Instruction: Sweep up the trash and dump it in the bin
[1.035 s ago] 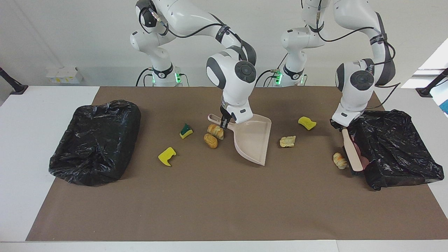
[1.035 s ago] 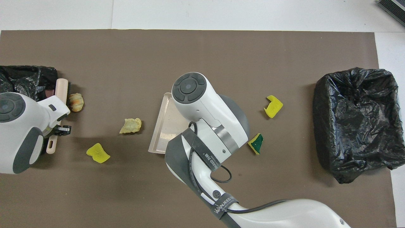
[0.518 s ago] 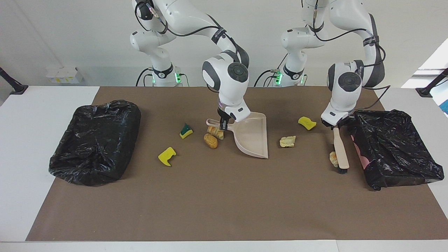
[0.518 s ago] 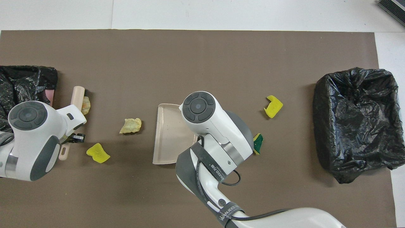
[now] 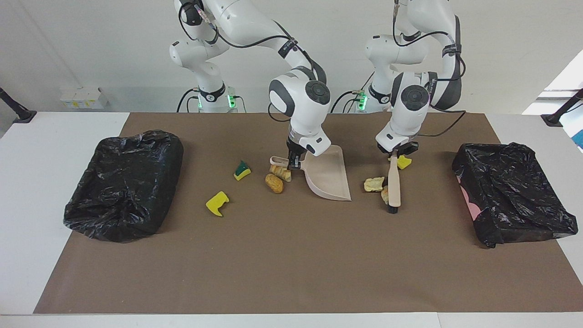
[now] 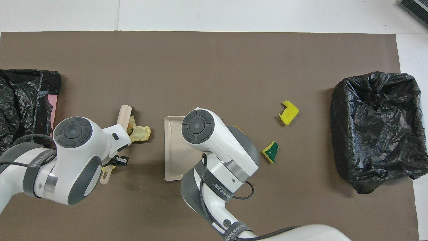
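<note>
My right gripper (image 5: 294, 162) is shut on the handle of the beige dustpan (image 5: 329, 176), whose pan rests on the mat and also shows in the overhead view (image 6: 172, 147). My left gripper (image 5: 397, 153) is shut on the brush (image 5: 394, 184), bristles down on the mat. A pale bread piece (image 5: 373, 183) and a brown lump (image 5: 385, 194) lie against the brush, between it and the dustpan. A yellow sponge bit (image 5: 403, 161) lies by the left gripper. Two croissant lumps (image 5: 274, 183), a green-backed sponge (image 5: 242, 170) and a yellow sponge (image 5: 217, 202) lie beside the dustpan's handle.
One black-bagged bin (image 5: 125, 182) stands at the right arm's end of the brown mat, another (image 5: 510, 196) at the left arm's end, with pink showing at its edge. Bare mat lies farther from the robots than the trash.
My left gripper has swept the brush from beside the bin toward the dustpan, pushing the brown lump up against the pale bread piece. The dustpan has turned slightly.
</note>
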Controlling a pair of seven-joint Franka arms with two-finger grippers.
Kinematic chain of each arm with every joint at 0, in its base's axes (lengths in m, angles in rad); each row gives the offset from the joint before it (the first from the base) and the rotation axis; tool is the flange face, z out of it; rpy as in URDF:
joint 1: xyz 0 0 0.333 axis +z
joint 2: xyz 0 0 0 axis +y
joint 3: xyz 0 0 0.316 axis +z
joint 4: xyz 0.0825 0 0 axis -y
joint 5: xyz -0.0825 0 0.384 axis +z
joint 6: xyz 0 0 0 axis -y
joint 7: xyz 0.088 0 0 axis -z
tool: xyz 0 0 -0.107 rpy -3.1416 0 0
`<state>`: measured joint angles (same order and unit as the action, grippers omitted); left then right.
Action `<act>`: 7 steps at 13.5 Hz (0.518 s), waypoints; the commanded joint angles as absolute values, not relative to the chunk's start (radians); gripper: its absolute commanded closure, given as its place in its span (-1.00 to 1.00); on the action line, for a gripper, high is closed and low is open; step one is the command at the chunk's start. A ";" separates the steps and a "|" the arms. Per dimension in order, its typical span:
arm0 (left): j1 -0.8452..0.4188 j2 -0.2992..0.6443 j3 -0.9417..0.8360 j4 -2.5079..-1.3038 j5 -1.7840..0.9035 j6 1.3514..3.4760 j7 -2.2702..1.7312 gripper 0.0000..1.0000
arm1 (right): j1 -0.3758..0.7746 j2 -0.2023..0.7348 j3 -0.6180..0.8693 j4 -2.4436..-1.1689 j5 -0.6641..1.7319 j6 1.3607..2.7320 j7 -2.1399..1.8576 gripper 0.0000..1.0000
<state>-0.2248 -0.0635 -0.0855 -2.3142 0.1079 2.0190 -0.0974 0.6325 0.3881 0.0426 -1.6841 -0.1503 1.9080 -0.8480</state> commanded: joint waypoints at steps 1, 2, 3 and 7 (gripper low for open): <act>-0.255 -0.127 -0.074 -2.296 0.022 1.918 -0.083 1.00 | 0.630 0.394 0.046 -1.721 -0.170 1.962 -0.877 1.00; -0.253 -0.164 -0.072 -2.296 0.018 1.876 -0.081 1.00 | 0.629 0.399 0.046 -1.724 -0.170 1.968 -0.890 1.00; -0.253 -0.199 -0.069 -2.296 0.018 1.835 -0.087 1.00 | 0.627 0.399 0.046 -1.726 -0.169 1.976 -0.893 1.00; -0.241 -0.274 -0.063 -2.327 0.018 1.666 -0.200 1.00 | 0.621 0.402 0.046 -1.729 -0.156 1.985 -0.885 1.00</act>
<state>-0.2428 -0.2299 -0.0711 -2.2912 0.0350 1.7059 -0.1354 0.6314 0.3973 0.0405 -1.7085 -0.1518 1.9488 -0.8570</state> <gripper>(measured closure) 0.740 0.692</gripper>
